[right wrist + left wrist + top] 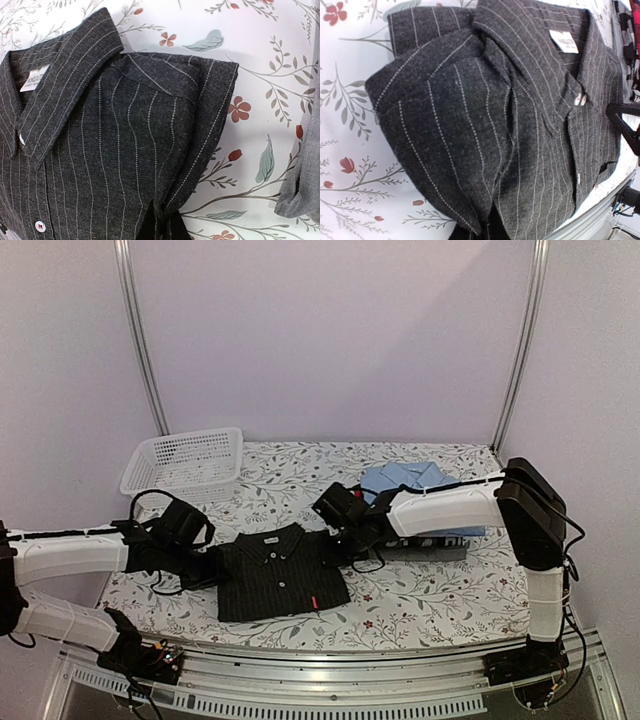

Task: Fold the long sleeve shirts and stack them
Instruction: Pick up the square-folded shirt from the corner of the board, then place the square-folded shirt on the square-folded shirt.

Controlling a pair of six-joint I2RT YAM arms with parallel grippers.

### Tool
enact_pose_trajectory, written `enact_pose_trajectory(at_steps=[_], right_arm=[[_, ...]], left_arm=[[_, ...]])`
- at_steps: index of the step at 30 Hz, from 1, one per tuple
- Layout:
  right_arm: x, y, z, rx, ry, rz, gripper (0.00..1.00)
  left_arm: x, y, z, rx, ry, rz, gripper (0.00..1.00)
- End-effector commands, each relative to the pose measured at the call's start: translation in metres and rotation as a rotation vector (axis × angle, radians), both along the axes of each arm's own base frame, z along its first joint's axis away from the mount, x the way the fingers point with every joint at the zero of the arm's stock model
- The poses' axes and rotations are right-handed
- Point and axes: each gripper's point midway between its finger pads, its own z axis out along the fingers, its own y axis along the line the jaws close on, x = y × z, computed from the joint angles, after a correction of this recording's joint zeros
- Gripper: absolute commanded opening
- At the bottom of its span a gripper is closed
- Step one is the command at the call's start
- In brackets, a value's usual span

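Observation:
The black pinstriped shirt (280, 575) lies folded, collar up, at the front middle of the table. My left gripper (213, 565) is at its left edge, shut on a bunched fold of the cloth (470, 150); its fingertips are mostly buried under the fabric in the left wrist view. At the shirt's upper right corner, my right gripper (338, 540) is likewise shut on the folded sleeve edge (190, 150). The light blue shirt (400, 478) lies folded at the back right, partly hidden behind my right arm.
A white mesh basket (185, 460) stands at the back left of the floral tablecloth (420, 595). A dark grey folded cloth (445, 547) lies under the right forearm, and its edge (300, 195) shows in the right wrist view. The table's metal front rail (330, 665) runs along the near edge.

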Motion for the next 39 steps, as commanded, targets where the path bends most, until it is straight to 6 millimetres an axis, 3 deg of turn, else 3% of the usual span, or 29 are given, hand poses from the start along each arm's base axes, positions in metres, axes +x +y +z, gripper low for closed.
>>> enact_pose_trajectory(at_steps=[1, 6, 12, 22, 26, 31, 39], right_arm=[[-0.001, 0.011, 0.017, 0.008, -0.023, 0.034, 0.00], [-0.002, 0.019, 0.033, 0.024, -0.033, 0.048, 0.00], [0.002, 0.033, 0.072, 0.077, -0.077, 0.071, 0.00], [0.020, 0.032, 0.141, 0.107, -0.192, 0.099, 0.00], [0.034, 0.011, 0.167, 0.096, -0.242, 0.076, 0.00], [0.056, -0.030, 0.184, 0.039, -0.288, 0.028, 0.00], [0.096, -0.129, 0.213, -0.021, -0.356, -0.131, 0.00]], left_arm=[[-0.001, 0.001, 0.014, 0.018, -0.028, -0.020, 0.00], [-0.002, 0.004, 0.025, 0.018, -0.046, -0.018, 0.00], [0.003, 0.005, 0.056, 0.014, -0.104, -0.027, 0.00], [0.024, -0.021, 0.121, -0.064, -0.212, -0.079, 0.00], [0.040, -0.040, 0.154, -0.081, -0.268, -0.114, 0.00], [0.066, -0.073, 0.181, -0.099, -0.318, -0.167, 0.00], [0.112, -0.148, 0.208, -0.140, -0.390, -0.250, 0.00]])
